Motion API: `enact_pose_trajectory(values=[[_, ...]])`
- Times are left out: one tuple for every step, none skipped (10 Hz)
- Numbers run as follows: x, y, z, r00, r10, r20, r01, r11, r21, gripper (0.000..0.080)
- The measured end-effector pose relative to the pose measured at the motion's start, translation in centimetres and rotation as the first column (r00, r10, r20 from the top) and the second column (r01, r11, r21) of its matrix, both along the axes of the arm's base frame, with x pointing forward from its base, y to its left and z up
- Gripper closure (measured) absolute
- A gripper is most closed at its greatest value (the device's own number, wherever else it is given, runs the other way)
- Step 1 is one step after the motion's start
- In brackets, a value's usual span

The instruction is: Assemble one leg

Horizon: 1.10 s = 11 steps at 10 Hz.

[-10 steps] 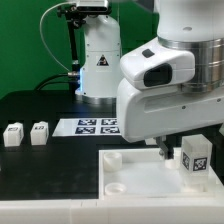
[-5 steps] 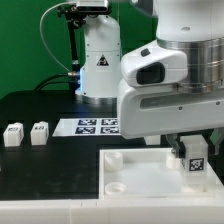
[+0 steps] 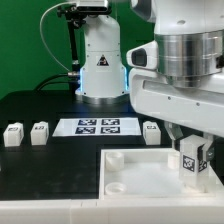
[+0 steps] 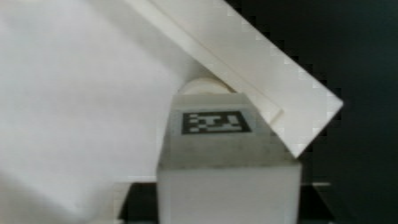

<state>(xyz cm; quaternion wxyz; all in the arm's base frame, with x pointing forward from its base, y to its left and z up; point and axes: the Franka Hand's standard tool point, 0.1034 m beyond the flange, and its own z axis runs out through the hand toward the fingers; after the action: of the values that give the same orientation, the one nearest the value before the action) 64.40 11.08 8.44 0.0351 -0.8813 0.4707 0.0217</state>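
My gripper (image 3: 193, 150) is shut on a leg (image 3: 195, 161), a small white block with a black-and-white tag, and holds it upright over the near right corner of the large white tray (image 3: 140, 180). In the wrist view the held leg (image 4: 222, 150) fills the middle between the two dark fingers, above the tray's corner rim (image 4: 249, 60). Three more legs stand on the black table: two at the exterior view's left (image 3: 13, 134) (image 3: 39, 132) and one by the tray's far edge (image 3: 151, 133).
The marker board (image 3: 95, 127) lies flat behind the tray. The robot's white base (image 3: 100, 60) stands at the back. The tray has round sockets at its corners, one at its near left (image 3: 117, 186).
The arm has turned at the wrist, uncovering the marker board's right part and a leg beside the tray. The held leg stays over the tray's right corner.
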Motion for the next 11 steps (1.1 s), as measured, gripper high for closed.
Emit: enact_pose_trajectory(values=[[-0.02,-0.08,-0.03,0.994,-0.106,-0.005,0.106,0.994,0.0,0.0506],[-0.09,-0.21,-0.08,0.947,-0.319,-0.025,0.32,0.948,0.007,0.0506],[-0.17,-0.21,-0.06,0.902,-0.431,-0.035,0.431,0.902,0.009,0.0506],[-0.19,-0.2,-0.06,0.887,-0.461,-0.04,0.461,0.887,0.007,0.0506],[-0.22,-0.16,-0.13,0.904,-0.426,-0.037,0.427,0.904,0.009,0.0506],[-0.24,-0.02,-0.17,0.934,-0.357,-0.029,0.358,0.934,0.011,0.0333],[-0.29,0.53,-0.23,0.968,-0.249,-0.015,0.25,0.968,0.016,0.0215],[-0.19,0.73,-0.19,0.998,-0.066,0.01,0.066,0.998,0.018,0.0215],[0.03,0.71,-0.06,0.997,0.063,0.033,-0.063,0.998,0.016,0.0163],[0.01,0.69,-0.12,0.986,0.162,0.042,-0.162,0.987,0.013,0.0154],[0.0,0.67,-0.15,0.964,0.263,0.051,-0.263,0.965,0.009,0.0154]])
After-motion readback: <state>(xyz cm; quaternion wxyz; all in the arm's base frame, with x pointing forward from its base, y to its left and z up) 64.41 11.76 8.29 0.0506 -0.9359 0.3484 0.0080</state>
